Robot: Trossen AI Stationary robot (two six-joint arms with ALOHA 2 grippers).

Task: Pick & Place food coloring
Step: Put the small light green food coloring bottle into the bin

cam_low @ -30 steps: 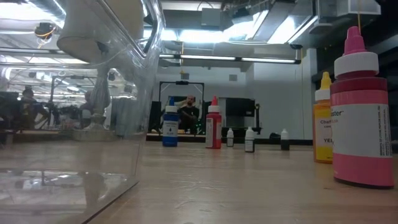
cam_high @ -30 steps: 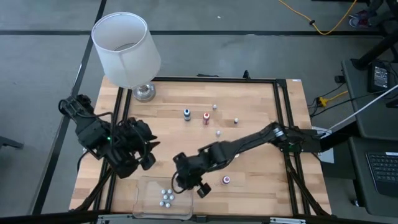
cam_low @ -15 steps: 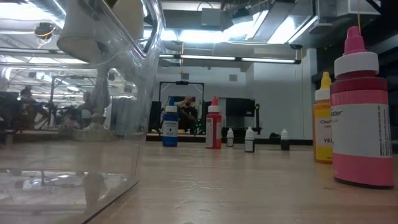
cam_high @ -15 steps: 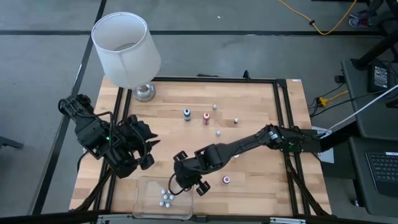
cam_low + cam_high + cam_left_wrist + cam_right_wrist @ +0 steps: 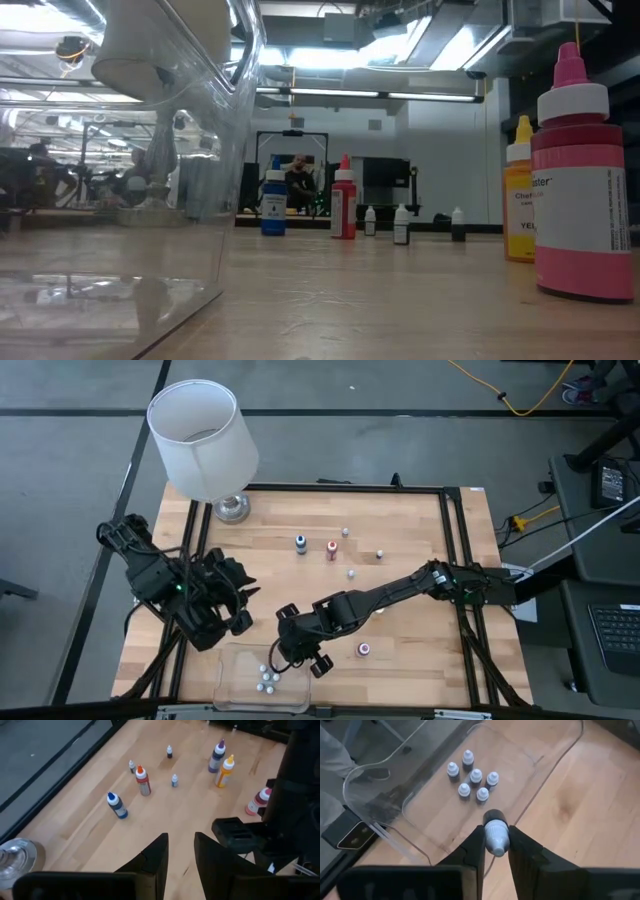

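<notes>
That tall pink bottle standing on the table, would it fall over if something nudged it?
Probably: the pink bottle is tall for its narrow base with a pointed cap, so a high push likely tips it. Its round body would then probably roll on the wooden table.

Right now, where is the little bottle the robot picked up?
The little bottle is pinched in the right pincer, by the near edge of the table, at the rim of the clear tray where six small bottles already stand.
</notes>
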